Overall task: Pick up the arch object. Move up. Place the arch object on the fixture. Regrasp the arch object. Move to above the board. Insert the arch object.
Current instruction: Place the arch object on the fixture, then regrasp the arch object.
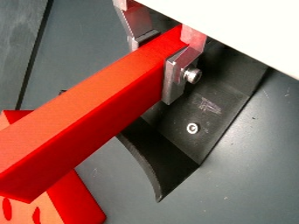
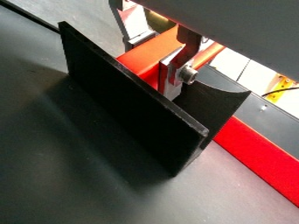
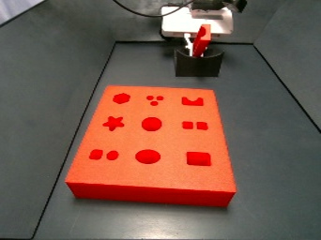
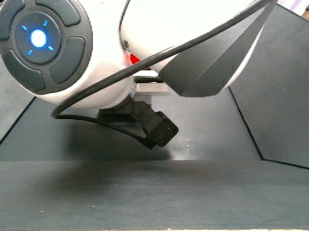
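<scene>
Clearly the gripper (image 1: 163,54) clamps the arch object (image 1: 82,114) at the fixture (image 3: 197,64), beyond the board (image 3: 157,141). If the bar sits crooked in the fixture's scoop, releasing could tip it onto the dark grey floor (image 3: 269,141), spoiling the regrasp.

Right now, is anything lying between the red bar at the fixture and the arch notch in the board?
Nothing visible does. The gripper holds the red bar at the fixture; the bare dark floor separates it from the board.
</scene>
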